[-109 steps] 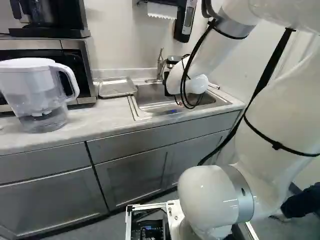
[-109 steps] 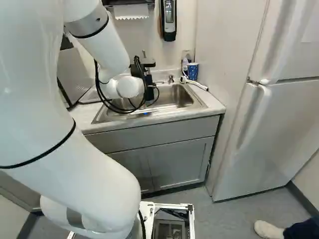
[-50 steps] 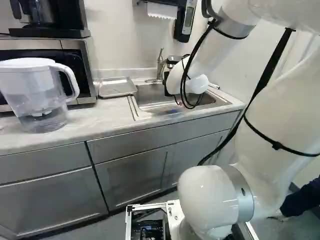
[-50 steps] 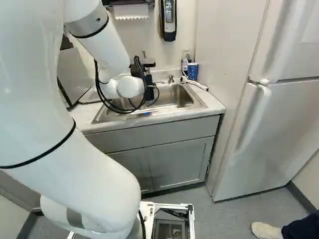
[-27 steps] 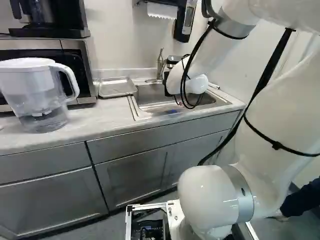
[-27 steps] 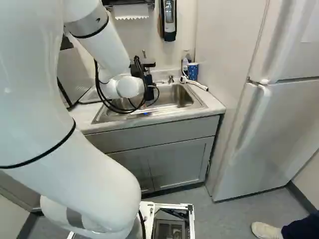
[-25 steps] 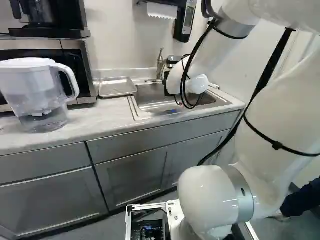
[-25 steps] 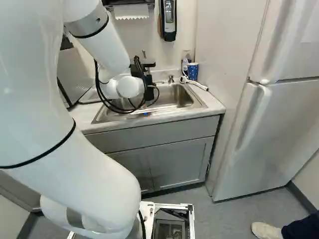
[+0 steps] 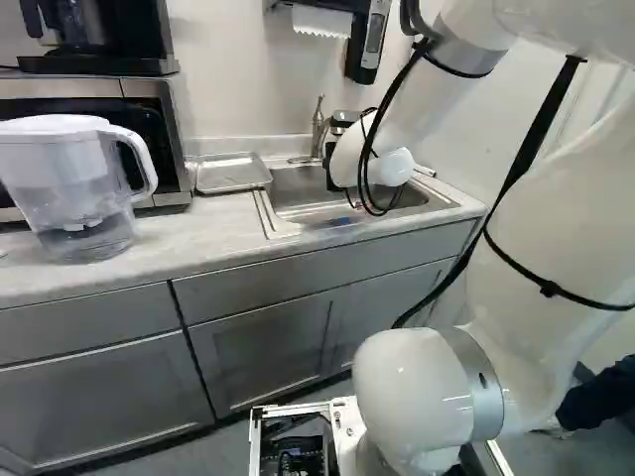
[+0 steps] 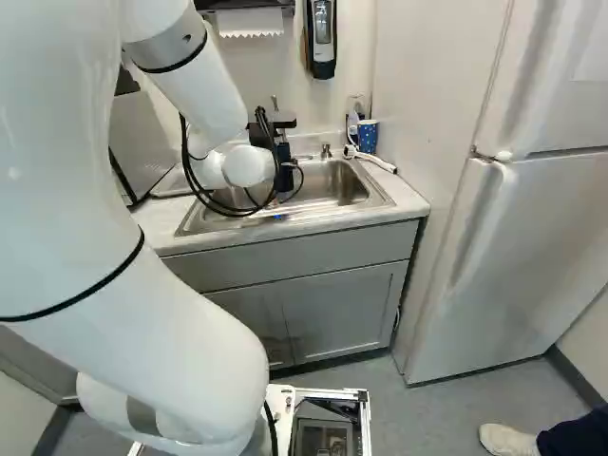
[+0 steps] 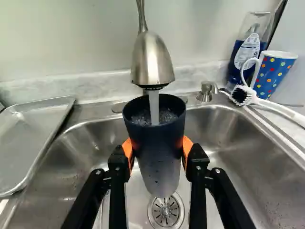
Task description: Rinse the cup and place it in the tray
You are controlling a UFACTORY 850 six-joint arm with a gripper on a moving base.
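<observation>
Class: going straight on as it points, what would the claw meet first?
Probably the sink's back wall, the held cup leading; the faucet looks near too, and depth is unclear.

The dark, upright cup (image 11: pixel 157 143) catches running water (image 11: pixel 153 106); the metal tray (image 11: pixel 35 133) lies beside the sink (image 11: pixel 238 138).

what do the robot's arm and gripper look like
The arm is glossy white and rounded, with grey metal rings at the joints, black bands around it and black cables looped near the wrist. The gripper is black, with two slim linked fingers, silvery screws and bright orange pads.
</observation>
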